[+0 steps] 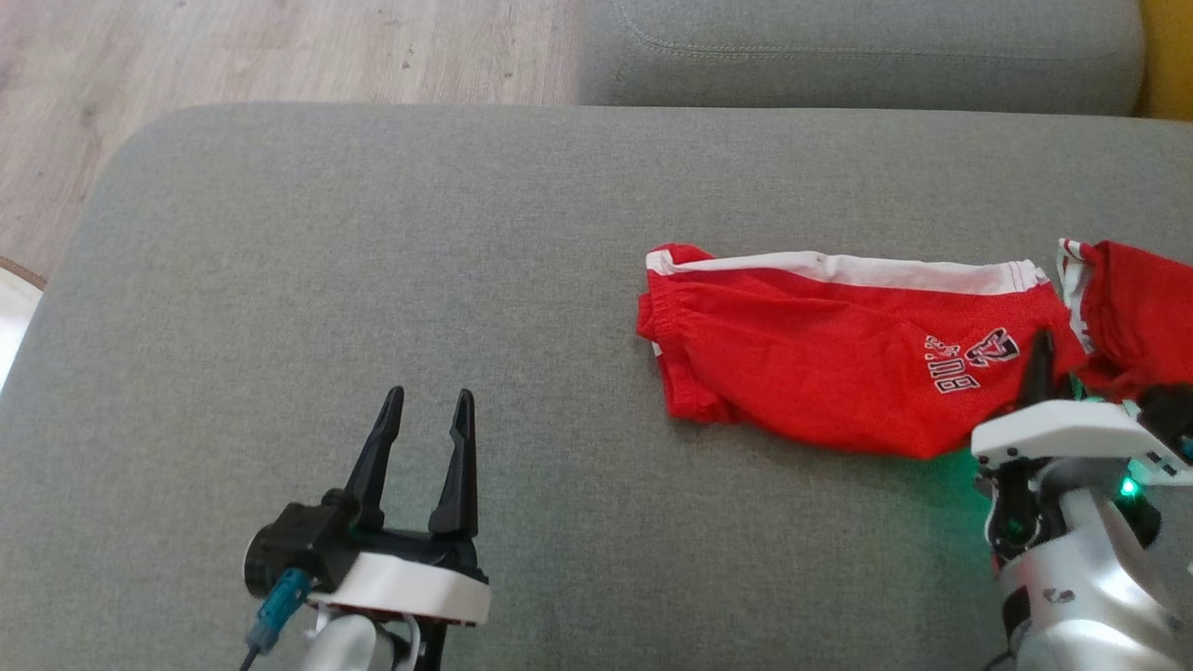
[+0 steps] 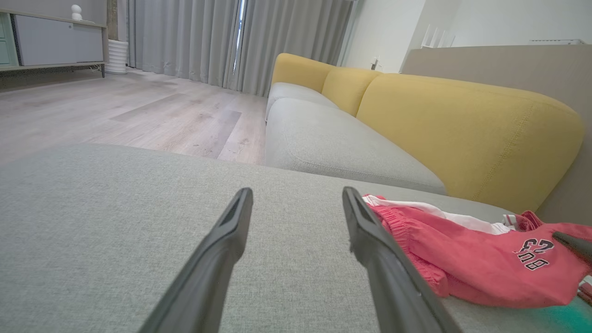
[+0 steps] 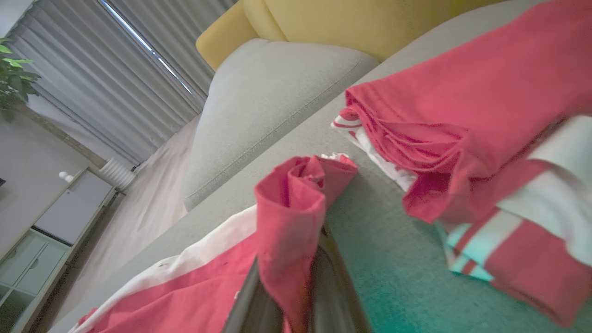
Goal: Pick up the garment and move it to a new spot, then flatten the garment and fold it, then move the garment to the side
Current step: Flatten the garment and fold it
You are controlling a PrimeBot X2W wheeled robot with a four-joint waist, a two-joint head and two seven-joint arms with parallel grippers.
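Red shorts (image 1: pixel 839 373) lie on the grey cushion (image 1: pixel 373 233), right tool (image 1: pixel 1040 368) clamped on their right-hand end

Shorts sit right of centre on the cushion, long axis running left to right across the head view: waistband end to the left, printed leg end to the right, where the right tool's fingers are together on a bunched fold of red fabric. Left tool (image 1: pixel 430 399) has fingers apart and holds nothing, well apart from the waistband end, shorts off to its right. Right arm is clearly nearer, so the carry looks like its job. A second red garment (image 1: pixel 1142 308) sits just beside the gripped end and might snag
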